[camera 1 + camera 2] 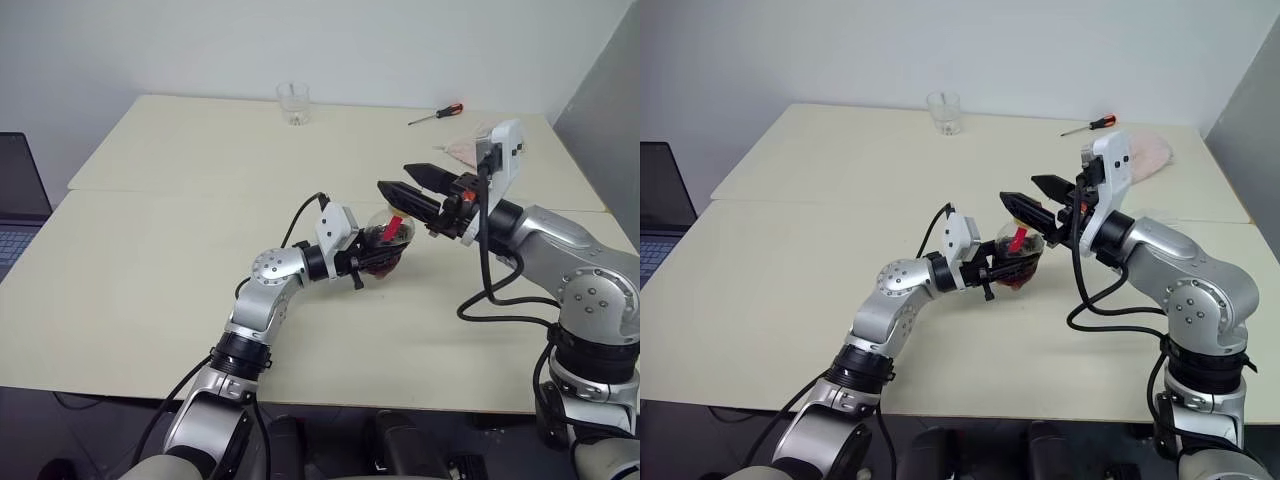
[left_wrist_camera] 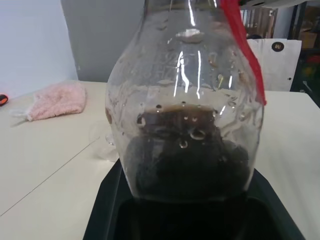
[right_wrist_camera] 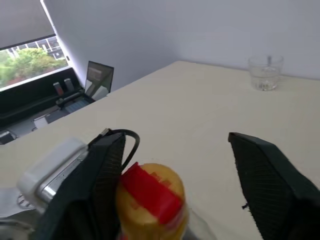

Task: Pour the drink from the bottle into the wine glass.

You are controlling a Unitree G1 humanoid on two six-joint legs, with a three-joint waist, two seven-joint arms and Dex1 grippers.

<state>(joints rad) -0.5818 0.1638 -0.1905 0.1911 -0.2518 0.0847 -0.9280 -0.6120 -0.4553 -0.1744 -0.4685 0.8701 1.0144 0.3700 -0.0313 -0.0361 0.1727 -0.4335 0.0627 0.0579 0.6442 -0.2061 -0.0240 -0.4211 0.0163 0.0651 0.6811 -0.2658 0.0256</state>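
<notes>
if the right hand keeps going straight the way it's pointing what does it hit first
Most likely the yellow cap of the small clear plastic bottle held by the left hand; it sits just ahead between the right hand's open fingers, though depth is uncertain.

no readable text, red label strip (image 2: 245, 45) blank

Office or lab room, pale tables (image 1: 150, 300), laptop (image 1: 18, 200), screwdriver (image 1: 436, 114), bare white wall (image 1: 300, 40)
</notes>
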